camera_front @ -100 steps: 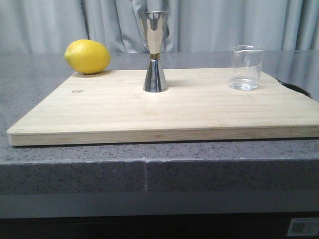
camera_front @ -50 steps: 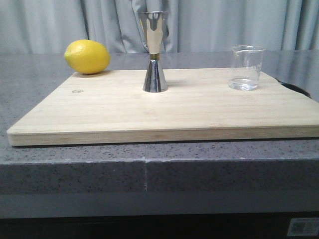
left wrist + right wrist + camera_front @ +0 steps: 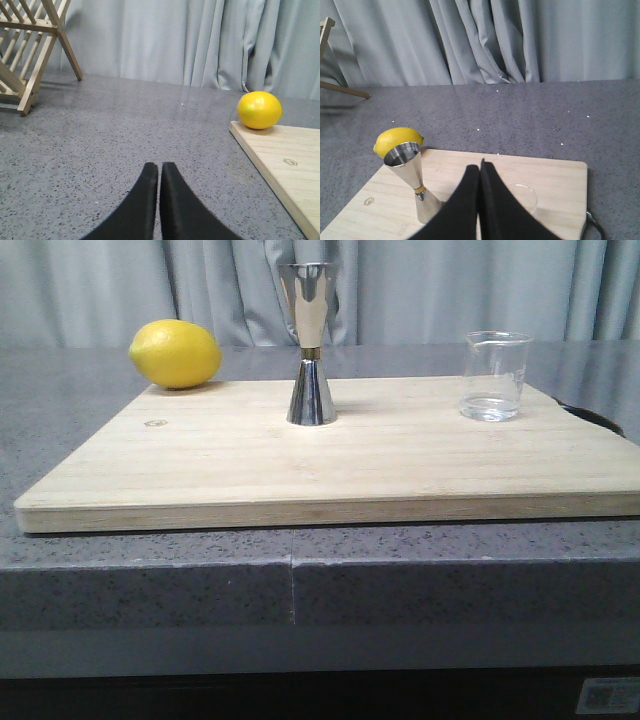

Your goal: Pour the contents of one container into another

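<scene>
Glass beaker [image 3: 494,376] stands at the bamboo board's [image 3: 330,470] right end, well apart from the steel jigger [image 3: 310,345] mid-board; I judge it thin, slick and fragile, best gripped around its cylindrical mid-wall. On the left wrist view, my left gripper [image 3: 159,172] is closed, holding nothing, over speckled stone. On the right wrist view, my right gripper [image 3: 480,172] is likewise closed and empty, above the beaker's rim.

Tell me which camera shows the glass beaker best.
The front view: the beaker stands whole and unblocked on the board's right. The right wrist view shows only part of its rim behind the shut right gripper; the left wrist view misses it.
</scene>
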Available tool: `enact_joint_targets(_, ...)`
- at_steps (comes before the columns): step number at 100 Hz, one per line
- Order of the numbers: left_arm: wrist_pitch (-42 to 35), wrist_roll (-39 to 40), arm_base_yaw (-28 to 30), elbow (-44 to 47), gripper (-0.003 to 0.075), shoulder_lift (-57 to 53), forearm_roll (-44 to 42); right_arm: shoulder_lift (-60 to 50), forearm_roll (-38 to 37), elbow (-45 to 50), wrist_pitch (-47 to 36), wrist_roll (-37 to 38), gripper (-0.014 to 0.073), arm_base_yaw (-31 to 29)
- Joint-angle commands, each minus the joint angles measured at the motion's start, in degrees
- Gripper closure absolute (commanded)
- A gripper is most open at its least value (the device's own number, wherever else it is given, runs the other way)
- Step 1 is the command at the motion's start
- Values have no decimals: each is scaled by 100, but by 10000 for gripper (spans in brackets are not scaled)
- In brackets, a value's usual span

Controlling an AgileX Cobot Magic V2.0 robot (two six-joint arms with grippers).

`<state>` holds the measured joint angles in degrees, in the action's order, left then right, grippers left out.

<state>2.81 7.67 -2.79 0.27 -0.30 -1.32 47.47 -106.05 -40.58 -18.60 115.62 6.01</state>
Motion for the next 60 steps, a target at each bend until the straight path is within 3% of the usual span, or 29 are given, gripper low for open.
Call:
enact_joint_targets(1,-479,61,19,157,739,-134,38,-67,-53,-146,191,-4,665,-23)
enact_joint_targets(9,-479,61,19,157,739,-134,38,-67,-19,-146,247,-4,665,-23)
enact_joint_targets(19,-479,61,19,157,739,-134,38,-149,532,-146,454,-290,665,-23)
enact_joint_targets(22,-479,61,19,157,739,-134,38,-198,885,-129,430,-942,665,-23)
enact_joint_targets(25,-479,61,19,157,739,-134,38,-259,1743,-49,430,-1980,665,-23)
enact_joint_targets(26,-479,61,19,157,739,-134,38,-296,2142,-13,430,-1980,665,-23)
enact_joint_targets(30,-479,61,19,157,739,-134,38,-394,3159,92,430,-3619,665,-23)
enact_joint_targets(35,-479,61,19,157,739,-134,38,-544,4320,267,447,-4859,665,-23)
enact_joint_targets(45,-479,61,19,157,739,-134,38,-925,6009,698,812,-6467,665,-23)
enact_joint_targets(53,-479,61,19,157,739,-134,38,-1373,6746,1066,1119,-7434,665,-23)
enact_joint_targets(60,-479,61,19,157,739,-134,38,-1807,7635,1437,1184,-8747,665,-23)
